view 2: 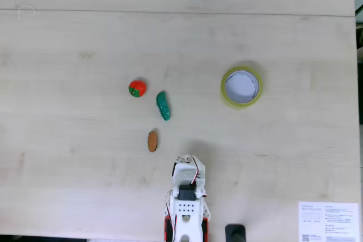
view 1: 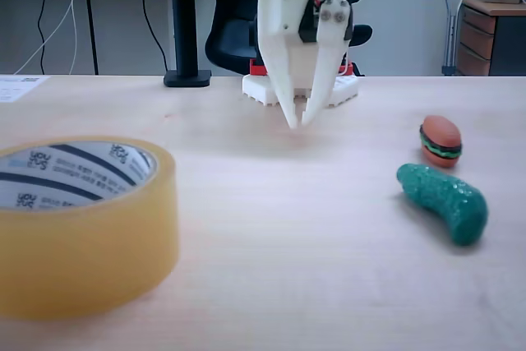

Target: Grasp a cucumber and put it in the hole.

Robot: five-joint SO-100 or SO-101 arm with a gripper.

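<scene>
The teal-green cucumber [view 1: 444,201] lies on the wooden table at the right in the low fixed view, just in front of a small orange-brown burger [view 1: 440,140]. From above, the cucumber [view 2: 163,106] lies left of centre. The yellowish tape roll [view 1: 82,228] stands at the left, its hole [view 1: 74,174] facing up and lined with a striped white core. Seen from above, the roll [view 2: 241,86] and its hole [view 2: 241,85] lie to the right. My white gripper [view 1: 297,122] hangs above the table between them, fingertips together and holding nothing. In the view from above the gripper [view 2: 187,160] is near the bottom edge.
A red toy tomato [view 2: 136,88] sits left of the cucumber, and the burger [view 2: 152,141] lies below it. A black pole base [view 1: 186,78] stands at the table's far edge. A printed sheet [view 2: 329,222] lies at the bottom right corner. An office chair stands behind the arm.
</scene>
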